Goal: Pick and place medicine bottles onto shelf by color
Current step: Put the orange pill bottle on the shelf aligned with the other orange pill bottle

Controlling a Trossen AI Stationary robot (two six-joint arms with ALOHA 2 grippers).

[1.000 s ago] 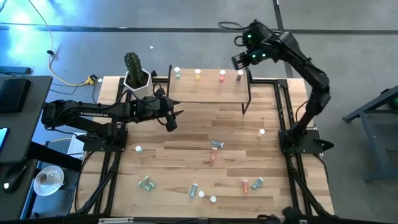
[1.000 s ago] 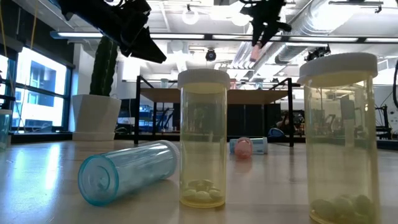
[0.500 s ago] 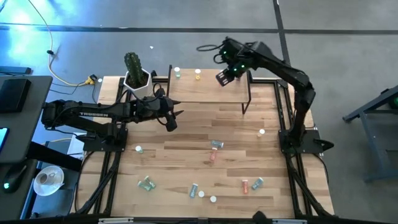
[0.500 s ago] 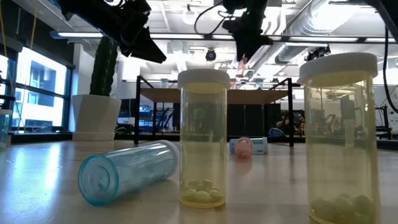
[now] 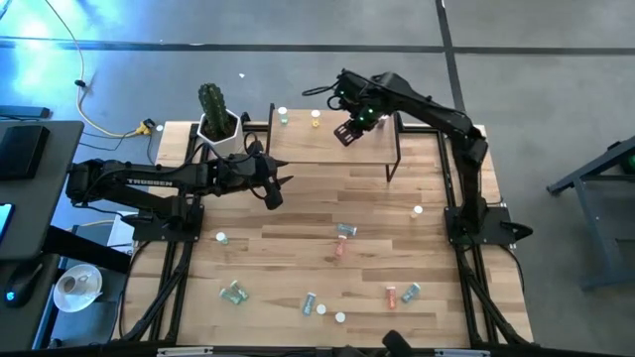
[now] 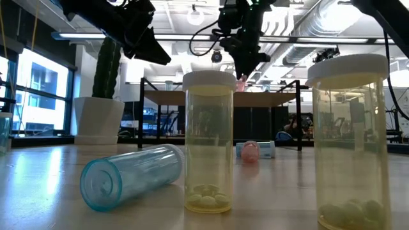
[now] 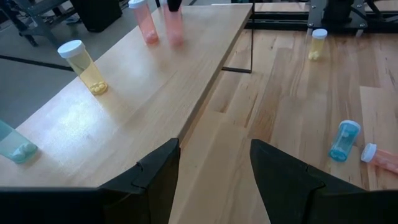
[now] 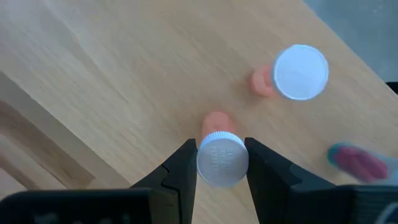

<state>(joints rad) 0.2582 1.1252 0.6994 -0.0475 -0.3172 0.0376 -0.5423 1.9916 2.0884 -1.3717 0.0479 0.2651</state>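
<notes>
Right gripper (image 8: 221, 163) pinches pink bottle (image 8: 221, 157) by white cap, fingers pointing down over shelf (image 5: 327, 149); right arm reaches from table's right edge, bent across shelf; bottle hangs upright above shelf top, near second pink bottle (image 8: 292, 76) standing there; yellow bottle (image 7: 83, 65) and teal bottle (image 7: 12, 144) also stand on shelf; left gripper (image 7: 214, 168) hovers near shelf's left end beside cactus pot (image 5: 218, 129), fingers spread, empty; other bottles scattered on table (image 5: 298, 248).
</notes>
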